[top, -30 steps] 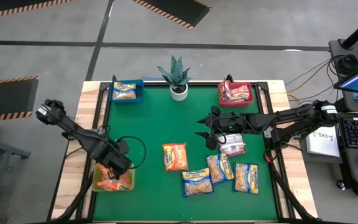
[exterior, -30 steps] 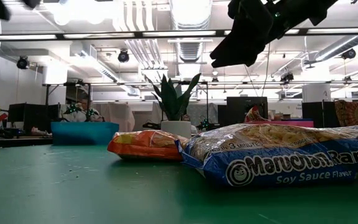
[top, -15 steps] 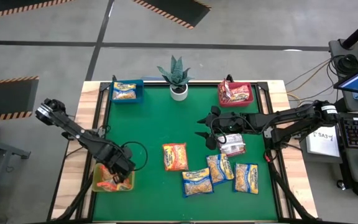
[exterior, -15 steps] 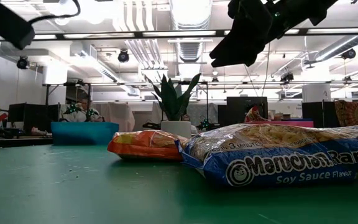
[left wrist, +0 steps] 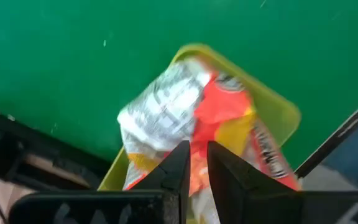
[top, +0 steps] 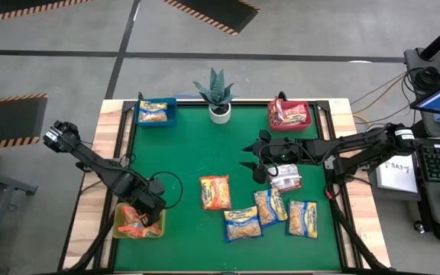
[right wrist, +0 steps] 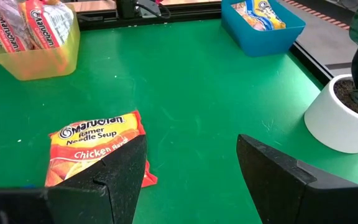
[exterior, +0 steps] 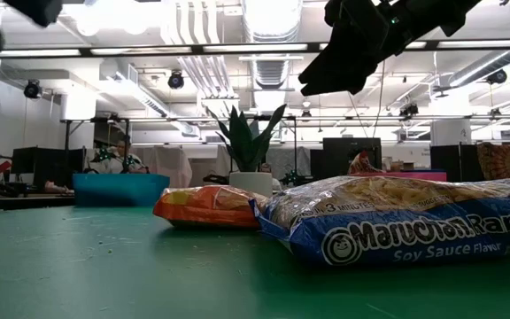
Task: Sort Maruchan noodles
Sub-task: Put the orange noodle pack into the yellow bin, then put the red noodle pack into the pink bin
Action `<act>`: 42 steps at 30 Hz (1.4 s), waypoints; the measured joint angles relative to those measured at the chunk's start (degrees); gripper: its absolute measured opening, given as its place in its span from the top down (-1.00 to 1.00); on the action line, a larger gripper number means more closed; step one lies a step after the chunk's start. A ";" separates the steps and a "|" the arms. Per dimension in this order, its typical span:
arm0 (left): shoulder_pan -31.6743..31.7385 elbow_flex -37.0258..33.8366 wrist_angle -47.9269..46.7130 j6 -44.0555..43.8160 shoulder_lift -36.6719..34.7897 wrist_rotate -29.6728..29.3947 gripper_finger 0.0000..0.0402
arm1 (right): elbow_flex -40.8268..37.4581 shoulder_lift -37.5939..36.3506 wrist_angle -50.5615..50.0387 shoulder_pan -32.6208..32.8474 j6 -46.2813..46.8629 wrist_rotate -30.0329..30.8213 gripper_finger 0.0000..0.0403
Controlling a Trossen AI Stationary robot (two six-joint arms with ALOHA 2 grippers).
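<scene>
Left pincer point(left wrist: 193, 163), nearly closed & gripping a packet, has risen above yellow bin point(top: 138, 227); orange packet point(left wrist: 191, 124) now inside, so 1 sorted. Right pincer point(right wrist: 191, 165) spread, by plant point(top: 218, 93).

From above, the left end effector point(top: 150, 214) covers part of the yellow-green bin point(top: 121, 229) — the packets point(left wrist: 191, 118) inside show only partly. In the low view, the soy sauce packet point(exterior: 414, 226) runs off the edge — most of the counter point(exterior: 104, 266) lies behind it.
</scene>
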 joint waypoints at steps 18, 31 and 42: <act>0.22 -14.23 15.60 1.19 0.21 3.39 0.81 | 0.00 0.00 0.00 0.00 -0.09 0.00 -0.18; 0.07 -1.98 4.13 7.21 -0.64 -8.56 0.81 | 0.02 0.00 0.00 0.00 -0.15 0.02 -0.18; 1.41 0.44 28.96 46.50 -0.70 -32.48 0.81 | 0.07 0.00 -0.08 0.00 7.23 -0.01 -0.18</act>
